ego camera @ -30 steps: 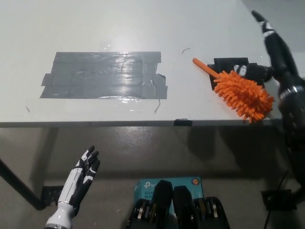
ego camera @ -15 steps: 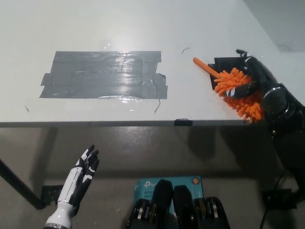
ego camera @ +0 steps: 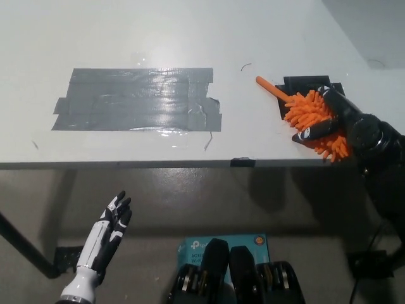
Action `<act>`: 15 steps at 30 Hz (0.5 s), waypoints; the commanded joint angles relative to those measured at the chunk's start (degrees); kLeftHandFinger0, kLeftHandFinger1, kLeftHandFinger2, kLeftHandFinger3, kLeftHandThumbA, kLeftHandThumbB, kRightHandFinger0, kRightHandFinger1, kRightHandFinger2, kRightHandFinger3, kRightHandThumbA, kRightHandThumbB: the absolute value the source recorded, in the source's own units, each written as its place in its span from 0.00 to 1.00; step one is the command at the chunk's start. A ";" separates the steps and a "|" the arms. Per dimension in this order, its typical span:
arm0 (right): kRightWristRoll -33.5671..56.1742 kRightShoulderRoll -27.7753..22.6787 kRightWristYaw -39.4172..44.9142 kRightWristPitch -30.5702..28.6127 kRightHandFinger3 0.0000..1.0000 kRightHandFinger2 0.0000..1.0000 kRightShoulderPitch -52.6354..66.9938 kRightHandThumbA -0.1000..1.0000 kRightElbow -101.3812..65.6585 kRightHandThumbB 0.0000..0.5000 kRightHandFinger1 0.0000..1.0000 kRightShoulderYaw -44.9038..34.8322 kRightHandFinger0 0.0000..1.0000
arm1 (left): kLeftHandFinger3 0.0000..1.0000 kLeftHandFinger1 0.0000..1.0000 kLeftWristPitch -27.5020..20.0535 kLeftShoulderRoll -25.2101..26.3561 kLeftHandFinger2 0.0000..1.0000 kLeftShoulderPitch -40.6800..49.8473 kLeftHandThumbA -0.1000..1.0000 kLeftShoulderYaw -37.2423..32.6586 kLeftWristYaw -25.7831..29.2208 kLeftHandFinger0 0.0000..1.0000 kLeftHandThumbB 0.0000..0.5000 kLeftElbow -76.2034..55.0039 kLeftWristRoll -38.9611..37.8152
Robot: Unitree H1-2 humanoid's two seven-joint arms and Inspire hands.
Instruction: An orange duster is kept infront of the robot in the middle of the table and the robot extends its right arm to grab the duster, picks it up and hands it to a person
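Observation:
The orange duster (ego camera: 307, 111) lies near the right front edge of the white table (ego camera: 266, 38), its thin handle (ego camera: 269, 87) pointing up and left. My black right hand (ego camera: 336, 118) lies over the fluffy head, with the fingers open across its top and the thumb lower down. The duster still touches the table. Part of the fluffy head is hidden under the hand. My white left hand (ego camera: 107, 233) hangs open below the table edge at lower left, holding nothing.
A large patch of grey tape (ego camera: 139, 99) covers the table's middle left. A black tape square (ego camera: 305, 82) lies under the duster. A blue box (ego camera: 196, 248) sits on the floor beneath the table's front edge.
My right arm came down from the far right onto the duster and its open fingers are now over the fluffy head. The duster has not turned. The left hand has stayed still.

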 commanded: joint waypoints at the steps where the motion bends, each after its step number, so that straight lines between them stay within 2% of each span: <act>1: 1.93 -0.79 4.62 2.10 1.00 1.00 -3.20 0.92 2.18 0.83 1.00 0.44 1.00 | 1.00 1.00 -1.46 0.52 1.00 -1.15 0.88 0.16 0.08 1.00 0.40 -1.18 0.52; 2: 2.03 -0.75 5.49 2.56 1.00 1.00 -3.34 0.85 2.75 0.84 1.00 0.53 1.00 | 1.00 1.00 -1.66 0.48 1.00 -1.19 0.88 0.19 0.10 1.00 0.40 -1.03 0.45; 4: 2.04 -1.11 8.62 3.11 1.00 1.00 -3.91 0.73 4.10 0.74 1.00 1.53 1.00 | 1.00 1.00 -1.87 0.44 1.00 -1.25 0.87 0.29 -0.08 1.00 0.42 -0.73 0.02; 5: 1.72 -1.34 9.90 3.11 1.00 1.00 -4.29 0.66 5.02 0.73 1.00 2.14 1.00 | 1.00 1.00 -1.69 0.43 1.00 -1.22 0.87 0.32 -0.20 1.00 0.43 -0.83 -0.19; 6: 1.53 -1.34 10.39 3.11 1.00 1.00 -4.51 0.64 5.72 0.71 1.00 2.14 1.00 | 1.00 1.00 -1.47 0.43 1.00 -1.19 0.87 0.32 -0.25 1.00 0.43 -0.97 -0.24; 7: 1.58 -0.98 10.36 3.11 1.00 1.00 -4.56 0.52 6.60 0.69 1.00 0.92 0.91 | 1.00 1.00 -1.15 0.45 1.00 -1.10 0.87 0.28 -0.25 1.00 0.42 -1.36 -0.14; 8: 1.14 -1.12 10.09 3.11 1.00 0.95 -4.35 0.34 6.48 0.65 0.64 1.21 0.42 | 1.00 1.00 -1.16 0.52 1.00 -1.25 0.87 0.24 -0.12 1.00 0.41 -1.39 0.17; 9: 0.72 -1.54 10.35 3.11 1.00 0.64 -4.17 0.21 5.98 0.56 0.38 2.44 0.20 | 1.00 1.00 -1.23 0.53 1.00 -1.34 0.87 0.25 -0.05 1.00 0.41 -1.33 0.25; 10: -1.35 -2.81 11.46 1.71 1.00 0.58 -3.56 0.04 4.17 0.55 0.34 5.95 0.14 | 1.00 1.00 -1.20 0.52 1.00 -1.37 0.87 0.26 -0.12 1.00 0.39 -1.30 0.14; 11: -1.89 -3.15 11.75 1.31 1.00 0.56 -3.41 0.01 3.70 0.54 0.35 6.87 0.12 | 1.00 1.00 -1.18 0.52 1.00 -1.38 0.87 0.26 -0.14 1.00 0.39 -1.29 0.11; 12: -2.30 -3.43 12.11 1.29 1.00 0.51 -3.28 0.00 3.24 0.49 0.31 7.75 0.04 | 1.00 1.00 -1.29 0.52 1.00 -1.39 0.87 0.27 -0.17 1.00 0.38 -1.26 0.06; 13: -2.47 -3.76 12.79 1.11 1.00 0.56 -3.62 0.00 3.18 0.44 0.36 8.81 0.02 | 1.00 1.00 -1.67 0.51 1.00 -1.80 0.87 0.35 -0.23 0.98 0.37 -0.95 -0.19; 14: -2.64 -4.02 13.24 1.11 1.00 0.63 -3.77 0.00 2.98 0.38 0.45 9.77 0.05 | 1.00 1.00 -1.99 0.52 1.00 -2.00 0.87 0.38 -0.28 0.97 0.38 -0.65 -0.33; 15: -2.74 -4.25 13.58 1.57 1.00 0.71 -3.75 0.00 2.49 0.32 0.59 10.67 0.11 | 1.00 1.00 -2.19 0.55 1.00 -2.02 0.87 0.37 -0.28 0.96 0.38 -0.49 -0.30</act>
